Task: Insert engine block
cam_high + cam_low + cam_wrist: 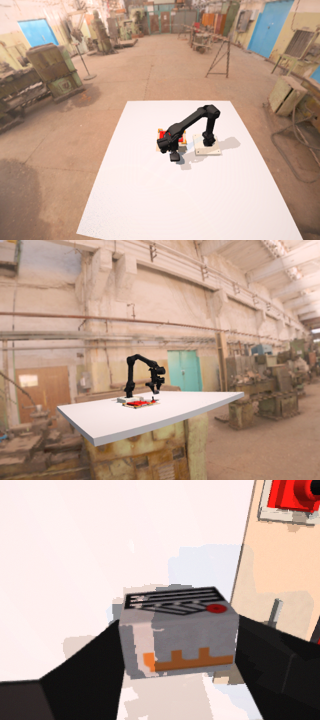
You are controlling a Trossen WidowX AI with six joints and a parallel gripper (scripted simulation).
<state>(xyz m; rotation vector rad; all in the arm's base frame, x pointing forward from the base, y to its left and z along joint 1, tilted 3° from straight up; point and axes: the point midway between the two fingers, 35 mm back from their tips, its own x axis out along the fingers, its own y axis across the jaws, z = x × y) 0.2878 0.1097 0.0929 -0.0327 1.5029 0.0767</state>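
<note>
The engine block (177, 642) (156, 392) is a grey box with black stripes and a red dot on top and an orange pattern on one side. My gripper (174, 623) is shut on it, one black finger at each end, and holds it above the table. The block is hidden behind the arm in the top view. The red car body (162, 134) (137, 403) lies on a tan board (280, 547), partly covered by the arm in the top view. The gripper is off to the side of the board. The opening and the rib cannot be made out.
A red part (287, 497) (154, 401) with a black upright knob sits at one end of the board. A silver pin (275, 612) stands on the board. Orange corner pieces (183, 141) edge the car body. The arm's pale base plate (208, 151) is beside the board.
</note>
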